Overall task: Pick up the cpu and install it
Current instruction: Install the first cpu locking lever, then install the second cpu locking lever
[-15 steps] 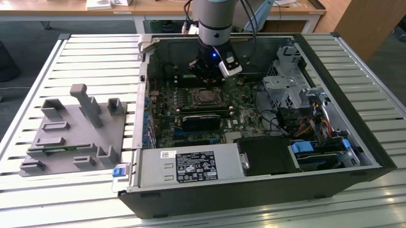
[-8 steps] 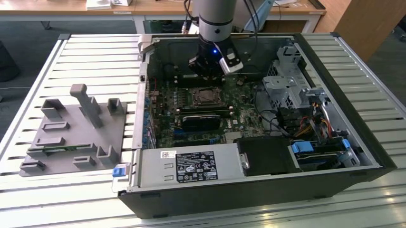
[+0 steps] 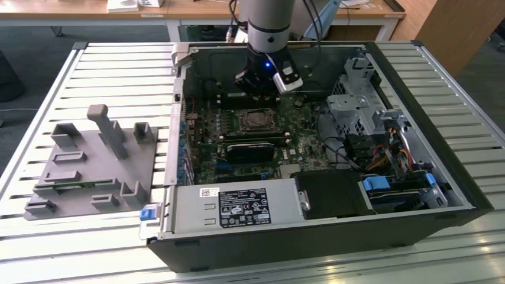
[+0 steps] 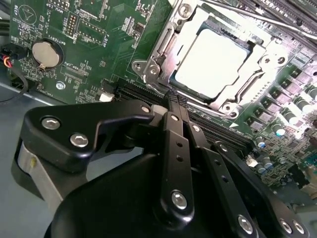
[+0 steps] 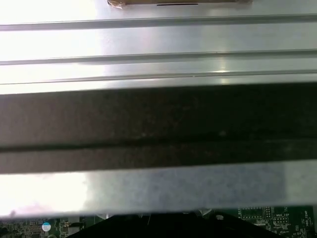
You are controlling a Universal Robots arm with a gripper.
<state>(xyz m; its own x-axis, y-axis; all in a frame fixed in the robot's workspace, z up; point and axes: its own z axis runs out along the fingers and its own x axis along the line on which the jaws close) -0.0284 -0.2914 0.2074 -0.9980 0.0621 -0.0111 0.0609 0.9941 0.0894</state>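
Slatted metal bench (image 3: 118,65) fills the exterior view, with one open PC case (image 3: 316,236) at centre and one grey fixture (image 3: 87,168) at left. One cpu (image 4: 210,62) already sits in the socket (image 4: 163,59), upper right of the second wrist view. One gripper (image 4: 177,101) hangs just beside it, fingers (image 4: 174,134) pressed together, holding nothing, likely done placing.

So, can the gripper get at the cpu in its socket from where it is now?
Probably yes. The cpu lies face-up in the open socket, with nothing over it. The gripper, fingers closed and empty, hangs just beside the socket, above the motherboard.
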